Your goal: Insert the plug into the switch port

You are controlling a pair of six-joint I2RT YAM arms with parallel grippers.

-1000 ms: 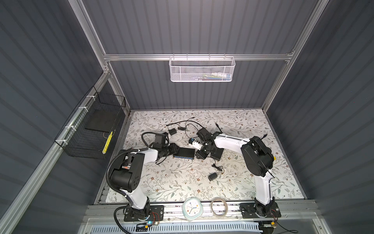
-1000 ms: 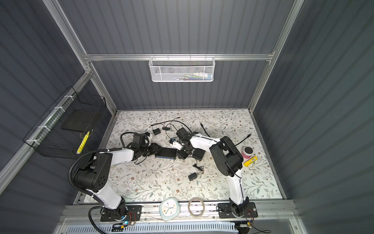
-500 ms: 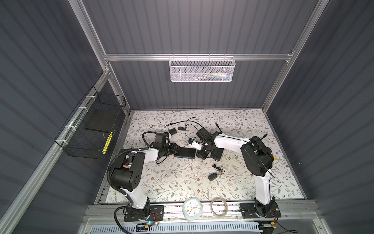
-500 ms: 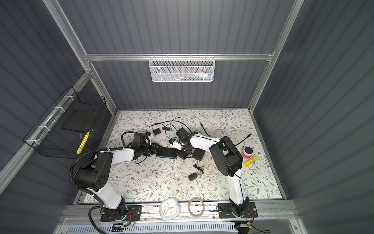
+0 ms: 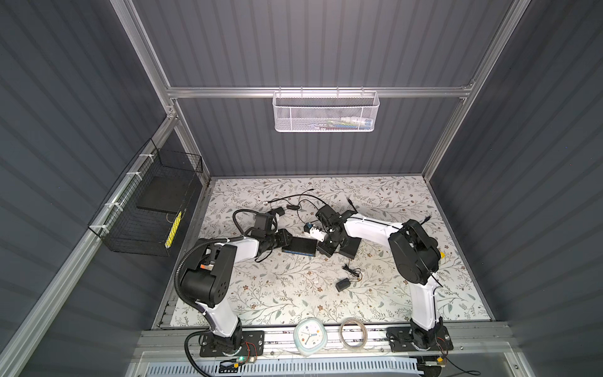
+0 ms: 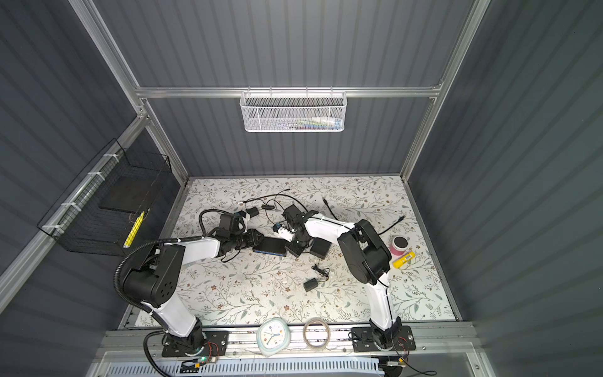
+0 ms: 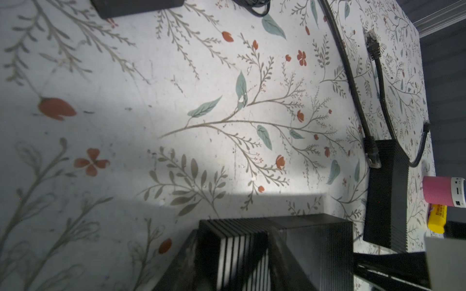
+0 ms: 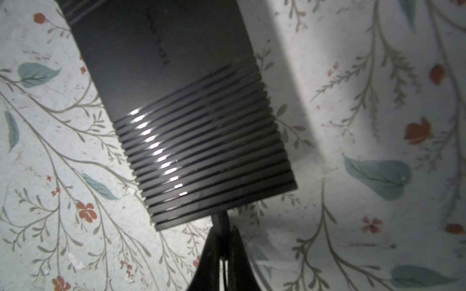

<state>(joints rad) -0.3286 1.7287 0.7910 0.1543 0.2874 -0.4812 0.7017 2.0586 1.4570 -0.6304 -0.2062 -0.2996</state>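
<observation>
Ribs of glossy black plastic cross the flat switch [image 5: 299, 245], its blue strip along the 6 o'clock side, on a floral mat [image 5: 293, 293] within grey corrugated walls [image 5: 326, 49]. Left gripper [image 5: 287, 241], low at 9 o'clock, clamps its end. Right gripper [image 8: 223, 235], at 3 o'clock, pinches the thin plug [image 8: 221, 219] against the opposite edge; the port is hidden.

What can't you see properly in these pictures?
- Switch port: in the right wrist view it is hidden on the switch box edge where the plug, pinched by the right fingers, meets it; in or not, unclear.
- Plug in both top views: too small, under the right arm.
- White basket contents: blurred behind mesh.
</observation>
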